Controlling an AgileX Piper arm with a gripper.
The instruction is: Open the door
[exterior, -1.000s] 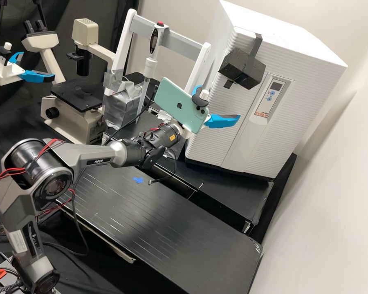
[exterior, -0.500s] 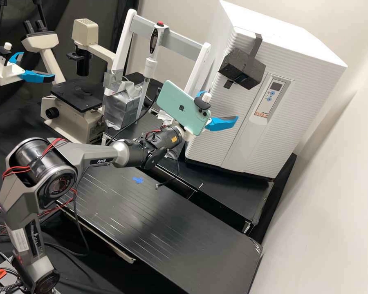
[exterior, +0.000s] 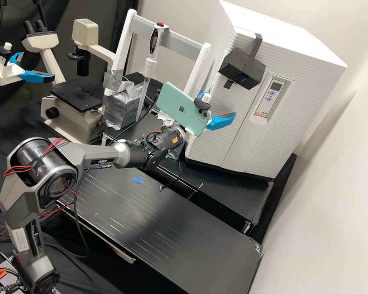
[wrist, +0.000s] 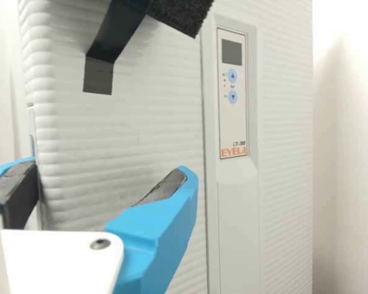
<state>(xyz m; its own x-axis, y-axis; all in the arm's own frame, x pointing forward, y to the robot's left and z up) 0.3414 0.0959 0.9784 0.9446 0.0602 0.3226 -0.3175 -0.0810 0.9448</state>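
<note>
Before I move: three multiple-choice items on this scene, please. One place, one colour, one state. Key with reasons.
1. Where is the black block?
A) on the bench
B) on the white cabinet's front
C) on the microscope

2. What colour is the phone's back?
A) mint green
B) red
C) black

3. How is the gripper?
A) shut on the block
B) shut, empty
C) open

Key:
1 B: it hangs from a dark strap near the control panel.
2 A: its pale green back faces the high view.
3 C: its fingertips stand well apart in the wrist view.
</note>
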